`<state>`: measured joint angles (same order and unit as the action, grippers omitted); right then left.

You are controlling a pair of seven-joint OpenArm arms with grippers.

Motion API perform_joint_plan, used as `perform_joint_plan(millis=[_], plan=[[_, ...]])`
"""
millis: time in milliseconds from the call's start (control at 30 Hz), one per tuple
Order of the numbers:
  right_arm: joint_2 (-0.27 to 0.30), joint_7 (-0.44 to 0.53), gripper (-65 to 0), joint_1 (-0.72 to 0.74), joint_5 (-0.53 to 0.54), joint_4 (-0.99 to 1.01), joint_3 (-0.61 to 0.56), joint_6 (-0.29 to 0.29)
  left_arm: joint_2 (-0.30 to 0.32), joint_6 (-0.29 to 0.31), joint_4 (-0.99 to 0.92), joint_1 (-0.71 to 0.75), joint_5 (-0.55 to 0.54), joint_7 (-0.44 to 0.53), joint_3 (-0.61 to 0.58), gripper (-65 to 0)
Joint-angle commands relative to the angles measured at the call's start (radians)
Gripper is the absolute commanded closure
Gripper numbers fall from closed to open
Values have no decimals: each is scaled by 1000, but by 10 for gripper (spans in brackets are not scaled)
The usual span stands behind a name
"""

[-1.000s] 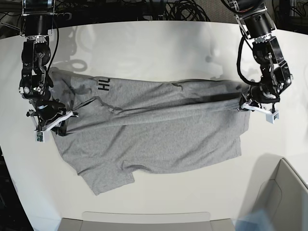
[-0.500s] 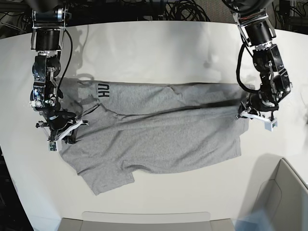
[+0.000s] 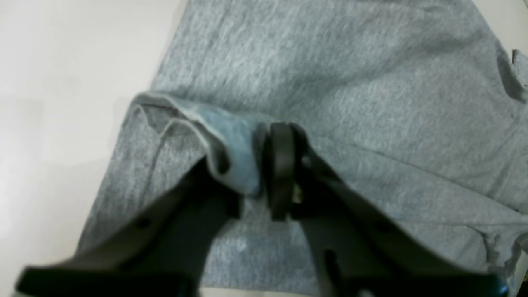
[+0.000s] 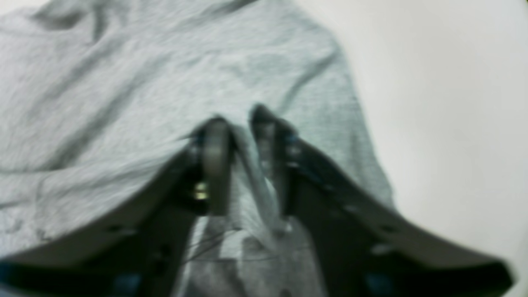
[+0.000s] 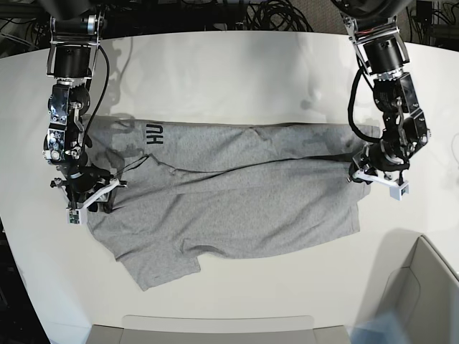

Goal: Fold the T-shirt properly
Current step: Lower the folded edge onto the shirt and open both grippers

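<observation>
Grey cotton T-shirt (image 5: 237, 208) lies spread lengthwise across the white table (image 5: 215, 72), one long edge doubled over toward the middle so a band of the printed side shows, dark letters (image 5: 153, 132) visible near the far left of the base view. One sleeve (image 5: 154, 265) sticks out flat toward the near edge.

We are letting go of it at both ends. Our left gripper (image 3: 251, 165) is opening on a bunched bit of hem; the wrist view shows the pale inner face of the cloth between the fingers (image 3: 280, 165). In the base view it sits at the shirt's right end (image 5: 366, 168), some way above the table. Our right gripper (image 4: 241, 140) is opening on a thin ridge of fabric at the opposite end, sitting at the shirt's left edge (image 5: 90, 193) in the base view.

Reason for the two-end hold, as we judge it: carrying one long edge over evenly needs both corners moved together, otherwise the fold line skews. The crease (image 5: 251, 172) between the two grippers runs fairly straight but with ripples, so tension looks only partial.

Judgement: first lengthwise fold in progress. Risk was thin pinches slipping, mostly on the right side. A grey bin (image 5: 423, 287) sits at the near right corner, clear of the shirt.
</observation>
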<state>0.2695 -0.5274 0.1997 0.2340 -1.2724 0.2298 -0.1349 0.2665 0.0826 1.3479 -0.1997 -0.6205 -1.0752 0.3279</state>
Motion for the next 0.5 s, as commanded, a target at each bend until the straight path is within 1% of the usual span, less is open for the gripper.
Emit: perform_joint_plan(millis=[0, 67, 100, 300, 367, 467], plan=[[14, 25, -254, 37, 6, -23, 9, -9, 14, 6, 20, -20, -11, 8, 3, -144], [15, 25, -311, 39, 8, -25, 10, -9, 14, 6, 21, -20, -11, 7, 3, -139], [15, 25, -323, 39, 8, -34, 12, -9, 14, 6, 21, -20, -11, 7, 3, -139], [15, 20, -327, 17, 8, -125, 13, -9, 14, 4, 101, 18, -11, 7, 6, -139], [26, 19, -327, 13, 12, -154, 13, -7, 14, 3, 140, 21, -11, 5, 7, -139], [29, 16, -327, -21, 14, -215, 24, -6, 14, 1, 204, 47, -11, -30, 10, -139]])
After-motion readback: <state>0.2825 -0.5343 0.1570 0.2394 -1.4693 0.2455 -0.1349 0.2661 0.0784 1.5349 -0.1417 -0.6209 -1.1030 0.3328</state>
